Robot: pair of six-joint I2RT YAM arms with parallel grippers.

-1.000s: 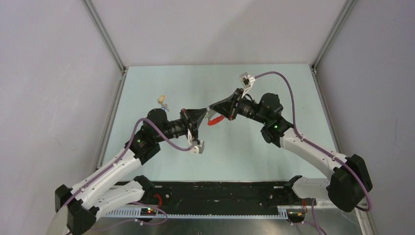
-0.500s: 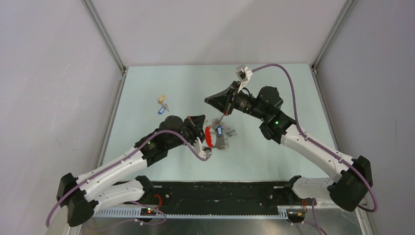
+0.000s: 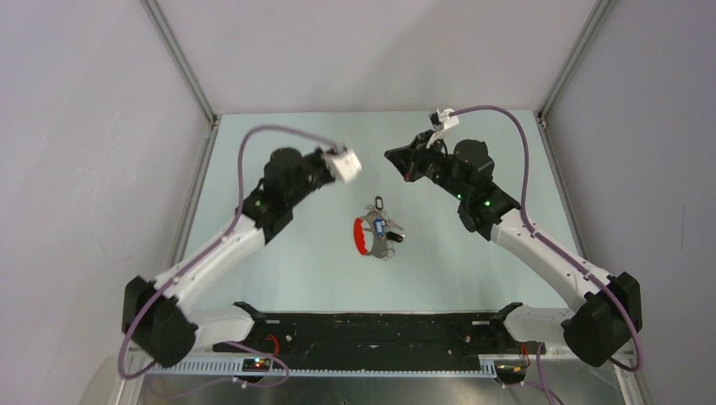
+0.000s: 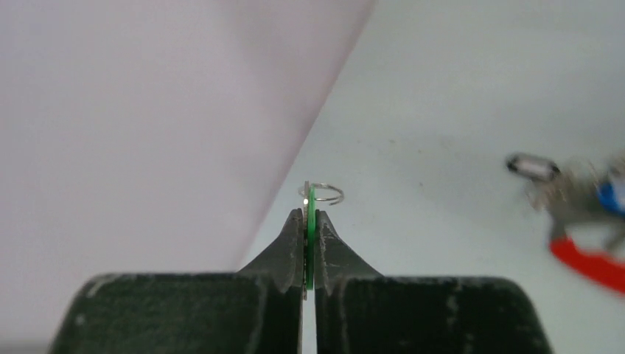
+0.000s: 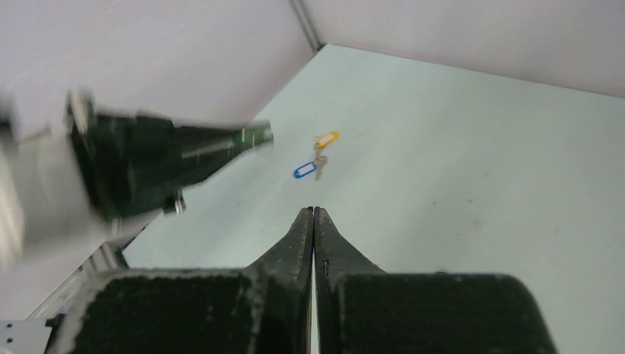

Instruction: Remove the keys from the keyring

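Since half a second ago the left gripper [image 4: 309, 215] has swung toward the far left, and the right gripper [image 5: 313, 214] has drawn back toward the far right. A second ago both met at the ring in the air. The keyring now lies on the table [image 3: 473, 253] between the two arms, touched by neither. Its red band [image 3: 360, 236] is on its left side, and the remaining keys [image 3: 388, 236] are bunched on it. We make out a blue tag [image 3: 380, 227] and a black tag [image 3: 378, 202] among them. The left gripper pinches a green tag [image 4: 310, 221] edge-on, with a small wire loop [image 4: 324, 195] past the tips. The right gripper is pressed together, and we see nothing between the tips. A tan-tagged key [image 5: 326, 138] and a blue-tagged key [image 5: 304, 170] lie just beside each other on the table, near the left wall [image 4: 147, 110].
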